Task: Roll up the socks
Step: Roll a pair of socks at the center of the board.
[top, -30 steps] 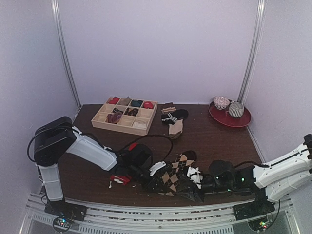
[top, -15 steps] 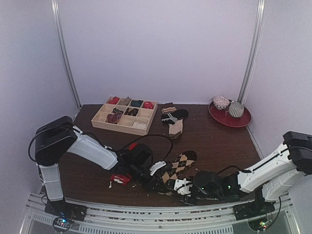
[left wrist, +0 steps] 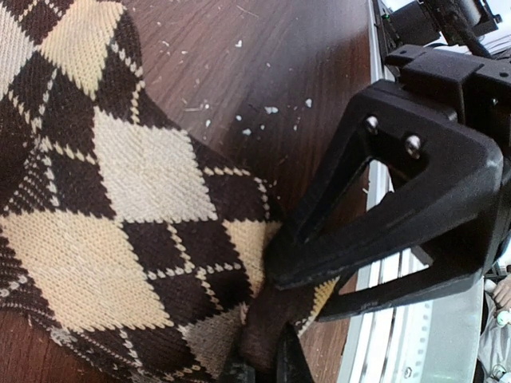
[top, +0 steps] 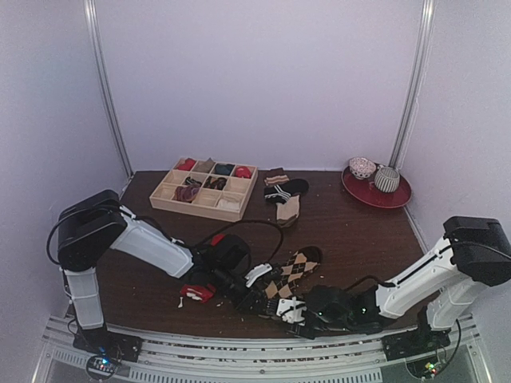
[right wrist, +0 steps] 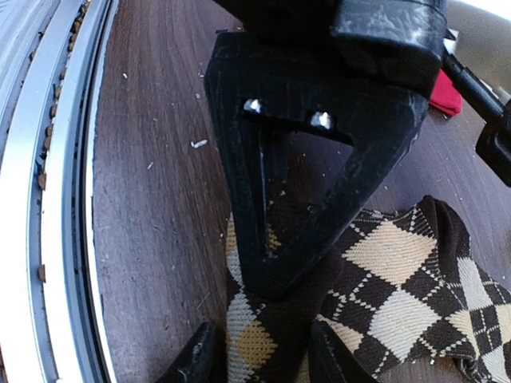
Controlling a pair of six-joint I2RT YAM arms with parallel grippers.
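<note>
A lab test booth: bare pale walls [top: 255,80], metal corner posts [top: 108,104], dark wooden table [top: 359,231], mounting rail [top: 239,341].

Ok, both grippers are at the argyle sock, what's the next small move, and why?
Probably close the right gripper fully. Its fingers straddle the argyle sock at its near edge, fabric between them, but a firm pinch isn't clear. The left gripper is shut on that edge beside it, so a second hold should come before rolling.
</note>
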